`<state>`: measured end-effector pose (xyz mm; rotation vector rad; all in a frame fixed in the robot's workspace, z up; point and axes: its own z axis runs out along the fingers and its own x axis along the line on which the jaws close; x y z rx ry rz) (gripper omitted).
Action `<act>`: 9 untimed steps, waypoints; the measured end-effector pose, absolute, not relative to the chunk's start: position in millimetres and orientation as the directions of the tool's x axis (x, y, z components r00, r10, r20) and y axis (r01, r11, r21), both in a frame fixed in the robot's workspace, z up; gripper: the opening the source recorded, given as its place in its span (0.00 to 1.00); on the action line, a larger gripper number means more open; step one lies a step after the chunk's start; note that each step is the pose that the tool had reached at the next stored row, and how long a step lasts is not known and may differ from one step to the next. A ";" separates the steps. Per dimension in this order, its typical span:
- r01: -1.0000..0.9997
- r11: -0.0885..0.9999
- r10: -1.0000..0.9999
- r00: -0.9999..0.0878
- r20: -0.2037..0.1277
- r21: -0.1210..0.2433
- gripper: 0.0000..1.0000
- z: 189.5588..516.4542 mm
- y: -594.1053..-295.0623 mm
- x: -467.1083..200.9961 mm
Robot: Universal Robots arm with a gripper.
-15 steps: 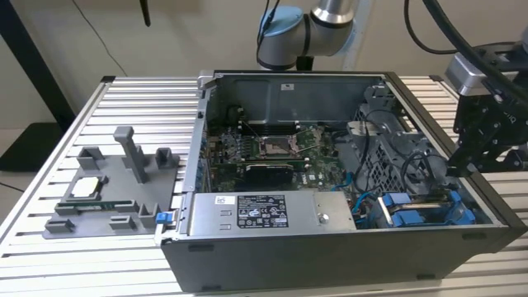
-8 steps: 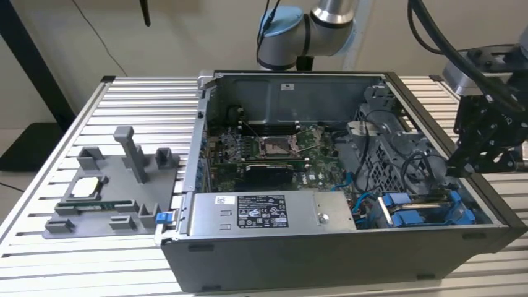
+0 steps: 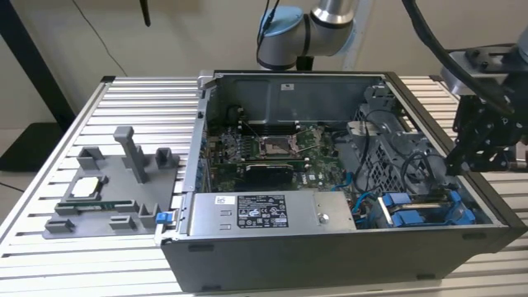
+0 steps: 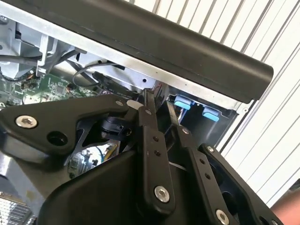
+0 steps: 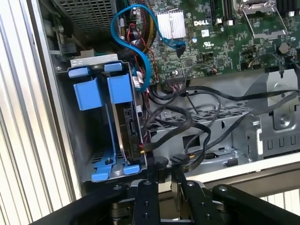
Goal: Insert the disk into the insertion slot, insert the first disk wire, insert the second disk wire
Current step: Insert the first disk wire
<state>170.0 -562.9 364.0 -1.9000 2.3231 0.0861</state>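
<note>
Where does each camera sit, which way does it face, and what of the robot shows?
Exterior view: off the arm, looking down into the computer case; arm and end effector show.
First wrist view: on the wrist, facing past the end effector into the insertion slot and motherboard.
Second wrist view: on the wrist, facing along the end effector toward the case's rim.
Both wrist views share the end effector and the slot's blue tabs.

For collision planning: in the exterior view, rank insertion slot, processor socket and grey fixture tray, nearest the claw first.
1. Insertion slot, below the claw, exterior view's right.
2. Processor socket, mid-case.
3. Grey fixture tray, exterior view's far left.
</note>
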 end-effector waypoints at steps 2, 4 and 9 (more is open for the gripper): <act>-0.977 0.209 -0.968 -0.201 -0.152 -0.042 0.00 363.4 -562.9 169.9; -0.976 0.212 -0.967 -0.203 -0.154 -0.041 0.00 363.3 -562.8 169.9; -0.976 0.212 -0.967 -0.204 -0.154 -0.041 0.00 363.3 -562.9 169.9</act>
